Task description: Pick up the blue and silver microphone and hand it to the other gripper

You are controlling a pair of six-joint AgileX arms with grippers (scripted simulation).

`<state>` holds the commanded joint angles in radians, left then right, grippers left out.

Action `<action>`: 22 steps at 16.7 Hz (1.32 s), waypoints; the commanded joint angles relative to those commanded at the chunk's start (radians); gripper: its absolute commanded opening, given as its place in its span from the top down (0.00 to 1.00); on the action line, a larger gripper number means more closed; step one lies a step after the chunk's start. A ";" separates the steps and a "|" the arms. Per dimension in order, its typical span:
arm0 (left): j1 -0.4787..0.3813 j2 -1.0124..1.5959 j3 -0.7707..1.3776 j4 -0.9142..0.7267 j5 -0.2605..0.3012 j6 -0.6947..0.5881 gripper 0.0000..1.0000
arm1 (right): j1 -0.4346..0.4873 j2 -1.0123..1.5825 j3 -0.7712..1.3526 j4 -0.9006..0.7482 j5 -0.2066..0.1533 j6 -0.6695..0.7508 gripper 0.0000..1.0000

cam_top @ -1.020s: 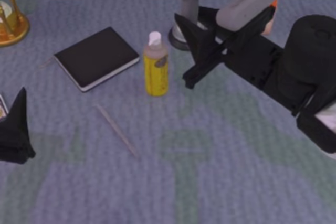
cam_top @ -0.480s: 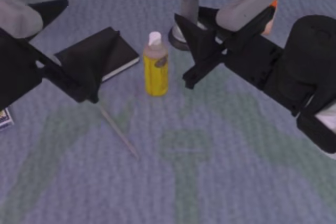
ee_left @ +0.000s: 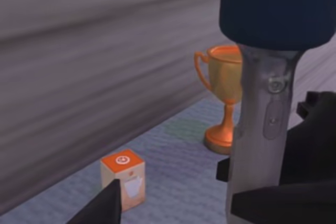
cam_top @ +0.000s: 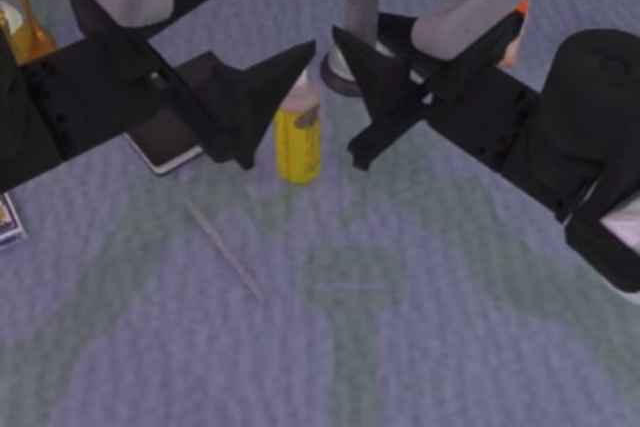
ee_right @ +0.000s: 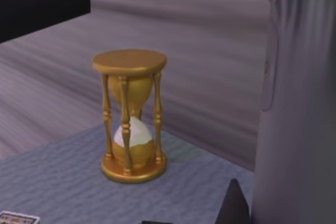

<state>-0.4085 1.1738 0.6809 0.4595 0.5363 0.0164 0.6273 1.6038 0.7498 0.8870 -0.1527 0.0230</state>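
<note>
The blue and silver microphone [cam_top: 362, 2] is held upright above the far middle of the table, its dark blue head [ee_left: 278, 9] above its silver handle [ee_left: 262, 145]. My right gripper [cam_top: 360, 42] comes in from the right and is shut on the lower handle; one fingertip [ee_right: 233, 200] lies against the handle [ee_right: 299, 108]. My left gripper [cam_top: 272, 12], the other gripper, hovers open just left of the microphone. In the left wrist view its fingers [ee_left: 105, 208] stand wide apart, and the other finger overlaps the handle's lower end.
A yellow bottle [cam_top: 297, 142] stands under the left gripper, beside a partly covered black notebook [cam_top: 165, 147]. A thin pale stick [cam_top: 225, 252] lies nearer the front. A gold hourglass [ee_right: 131, 119] is far left; a trophy [ee_left: 226, 98] and orange box [ee_left: 123, 177] are far right.
My left arm has swung up from the table's left edge and rightward, over the notebook, to beside the microphone. The right arm and the microphone have not moved.
</note>
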 joint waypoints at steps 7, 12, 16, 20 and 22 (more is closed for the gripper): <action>-0.032 0.072 0.059 0.021 -0.031 -0.001 0.00 | 0.000 0.000 0.000 0.000 0.000 0.000 1.00; -0.125 0.313 0.228 0.081 -0.121 -0.003 0.00 | 0.000 0.000 0.000 0.000 0.000 0.000 1.00; -0.159 0.379 0.284 0.099 -0.153 -0.004 0.00 | 0.000 0.000 0.000 0.000 0.000 0.000 1.00; -0.159 0.379 0.284 0.099 -0.153 -0.004 0.08 | 0.000 0.000 0.000 0.000 0.000 0.000 1.00; -0.159 0.379 0.284 0.099 -0.153 -0.004 0.23 | 0.000 0.000 0.000 0.000 0.000 0.000 1.00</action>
<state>-0.5676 1.5526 0.9648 0.5584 0.3830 0.0124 0.6273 1.6038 0.7498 0.8870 -0.1527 0.0230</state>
